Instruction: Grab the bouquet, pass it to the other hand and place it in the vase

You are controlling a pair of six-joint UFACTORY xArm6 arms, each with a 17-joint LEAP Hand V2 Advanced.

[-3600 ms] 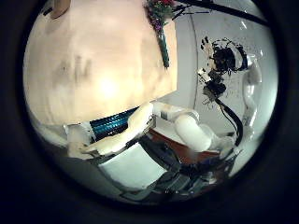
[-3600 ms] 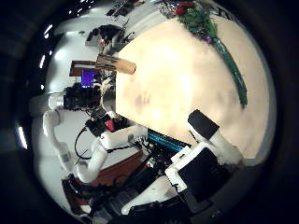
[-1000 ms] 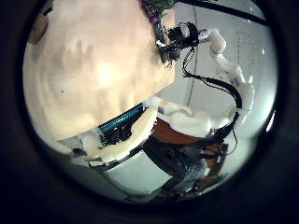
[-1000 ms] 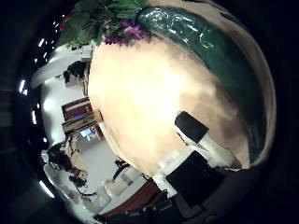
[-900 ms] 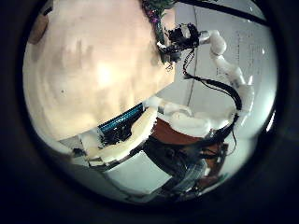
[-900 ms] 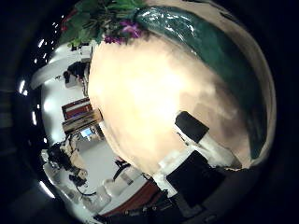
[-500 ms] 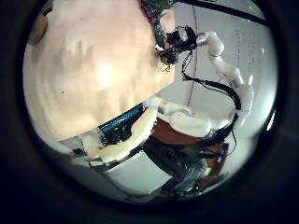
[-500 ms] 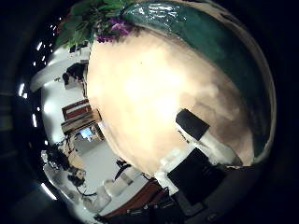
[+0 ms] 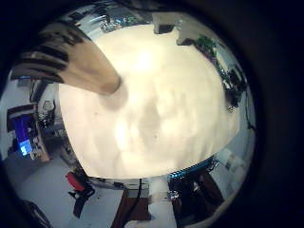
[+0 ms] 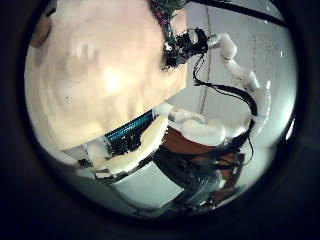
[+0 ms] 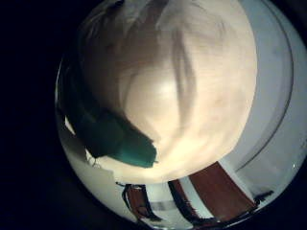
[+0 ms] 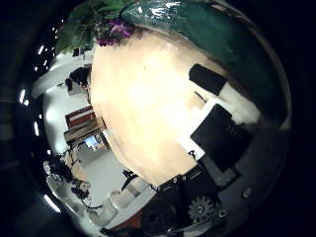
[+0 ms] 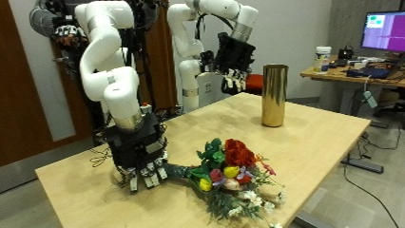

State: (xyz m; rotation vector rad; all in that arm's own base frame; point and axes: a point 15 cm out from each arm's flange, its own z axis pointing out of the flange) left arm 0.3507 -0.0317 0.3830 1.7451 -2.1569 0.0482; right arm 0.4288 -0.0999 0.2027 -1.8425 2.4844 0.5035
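Note:
The bouquet point(image 13: 234, 178), red, purple and yellow flowers with a dark green wrapped stem, lies on the pale wooden table point(image 13: 317, 142). My right hand point(image 13: 140, 160) is down on the table at its stem end. In the right thumb side palm view a finger point(image 12: 207, 79) curls against the green wrap point(image 12: 222, 39), which runs along the edge of the view beside the flowers point(image 12: 109, 25). The wrap's end point(image 11: 115, 139) shows in the little finger side view. My left hand point(image 13: 234, 57) hangs open high behind the tall gold vase point(image 13: 274, 95), which stands upright point(image 9: 81, 66).
A desk with a monitor point(image 13: 384, 33) stands past the table's far end. The left thumb side palm view shows the right hand point(image 10: 190, 45) by the bouquet point(image 10: 165, 12) at the table's edge.
My right hand came down onto the bouquet's stem, and in the last half second its fingers curled in against the green wrap. The left hand has stayed up.

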